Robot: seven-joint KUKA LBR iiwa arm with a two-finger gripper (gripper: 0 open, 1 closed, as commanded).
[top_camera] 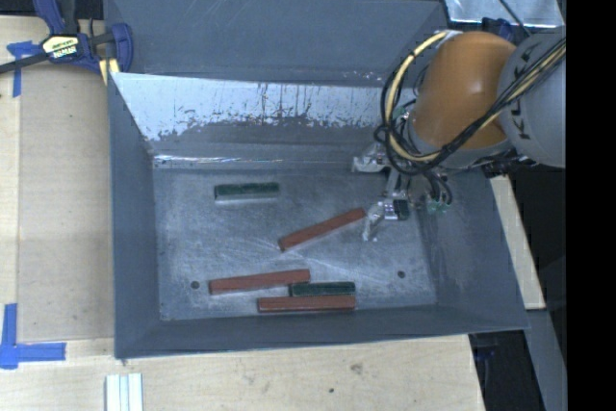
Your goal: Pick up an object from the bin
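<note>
Contents of the grey bin (133,236), inspected left to right. A dark green bar (246,192) lies flat on the floor at upper left, level with the back wall and well apart from the claw. Toward the front wall lies a group of three: a long red-brown bar (258,282), a short dark green bar (323,288) just beside its right end, and a second red-brown bar (306,304) beneath both, close enough that contact cannot be ruled out.

At mid-floor lies a tilted red-brown bar (322,230), apart from all the others. Its long axis runs from lower left up to upper right, and its upper-right end meets the claw (377,224). That is the relation that counts: the bar stretches away to the left and slightly forward of the claw, so in my judgement any grasp would land on the bar's end, not its middle.

Whether the claw is open or closed cannot be told; its metal parts blur into the bar's end. Contact or a small gap there is equally undecided. Above it, the orange cover (462,91) and looped cables (397,115) hide the wrist.
</note>
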